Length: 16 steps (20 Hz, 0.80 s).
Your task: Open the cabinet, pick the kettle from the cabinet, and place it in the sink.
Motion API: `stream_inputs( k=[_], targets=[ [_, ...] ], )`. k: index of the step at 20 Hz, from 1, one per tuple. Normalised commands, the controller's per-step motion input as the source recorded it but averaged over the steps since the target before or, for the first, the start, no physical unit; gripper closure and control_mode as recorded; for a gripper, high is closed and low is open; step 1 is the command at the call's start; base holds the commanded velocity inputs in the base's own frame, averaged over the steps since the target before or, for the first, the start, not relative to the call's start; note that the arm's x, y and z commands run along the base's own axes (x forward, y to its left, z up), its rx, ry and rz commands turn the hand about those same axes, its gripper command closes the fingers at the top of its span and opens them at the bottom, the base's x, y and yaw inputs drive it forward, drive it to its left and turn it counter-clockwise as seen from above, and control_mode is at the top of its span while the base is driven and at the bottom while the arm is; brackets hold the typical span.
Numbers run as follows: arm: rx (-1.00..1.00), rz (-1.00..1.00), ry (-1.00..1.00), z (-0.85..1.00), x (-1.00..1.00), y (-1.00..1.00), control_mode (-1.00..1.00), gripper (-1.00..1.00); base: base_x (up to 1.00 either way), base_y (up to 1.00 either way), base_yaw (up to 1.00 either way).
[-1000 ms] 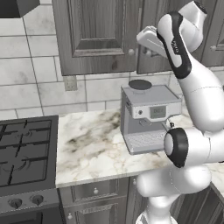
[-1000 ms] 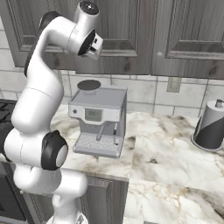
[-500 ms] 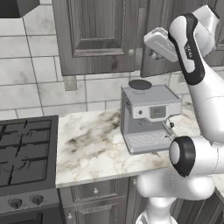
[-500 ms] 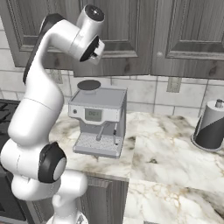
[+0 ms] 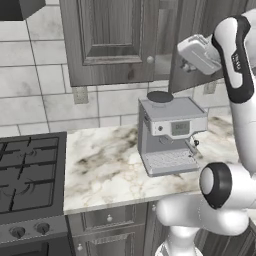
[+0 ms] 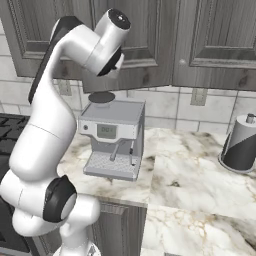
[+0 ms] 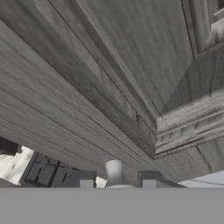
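The cabinet door above the coffee machine has swung further out over the last sec, its edge now standing proud of the wall run. So opening is underway; kettle not visible yet, presumably inside. Tool sits narrow, its 2 tips shut around the door's knob.
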Motion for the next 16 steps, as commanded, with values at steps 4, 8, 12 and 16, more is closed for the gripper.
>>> stream_inputs(
  k=[4, 8, 12, 16],
  targets=[
    [0.05, 0.11, 0.0, -0.11, -0.55, -0.11, -1.0, 1.0, 0.0, 0.0, 0.0],
    [0.03, 0.11, 0.0, -0.08, -0.59, -0.21, -1.0, 1.0, 0.0, 0.0, 0.0],
    [0.05, 0.12, 0.0, -0.08, -0.62, -0.3, -1.0, 1.0, 0.0, 0.0, 0.0],
    [0.05, 0.07, 0.0, -0.1, -0.64, -0.3, -1.0, 1.0, 0.0, 0.0, 0.0]
  ],
)
